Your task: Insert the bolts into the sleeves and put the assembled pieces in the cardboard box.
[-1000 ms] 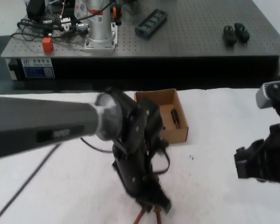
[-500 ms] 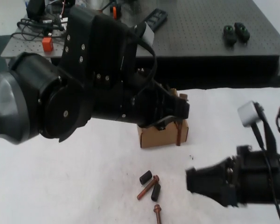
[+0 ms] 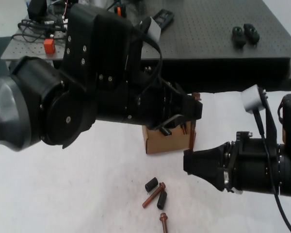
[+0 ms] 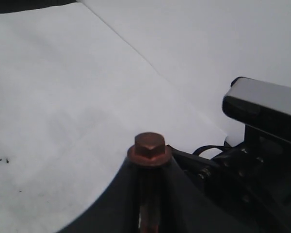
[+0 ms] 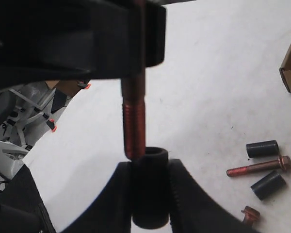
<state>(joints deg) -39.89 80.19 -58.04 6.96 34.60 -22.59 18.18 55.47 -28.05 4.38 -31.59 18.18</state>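
**Bolt tip at the sleeve's mouth, above the bench**

My left end effector (image 4: 149, 171) is clamped on a copper-coloured hex-head bolt (image 4: 149, 147), held upright with its head on top and its threaded end pointing down. My right end effector (image 5: 149, 167) is closed around a short black cylindrical sleeve (image 5: 149, 194), open end up. The bolt's tip sits right at the sleeve's rim; I cannot tell whether it has entered.

Both are up off the white-covered bench (image 3: 63, 194), just in front of the brown cardboard box (image 3: 167, 141). On the bench near the box lie two spare black sleeves (image 3: 151, 184) (image 3: 162, 199) and two loose copper bolts (image 3: 153, 195) (image 3: 163, 219), close together.
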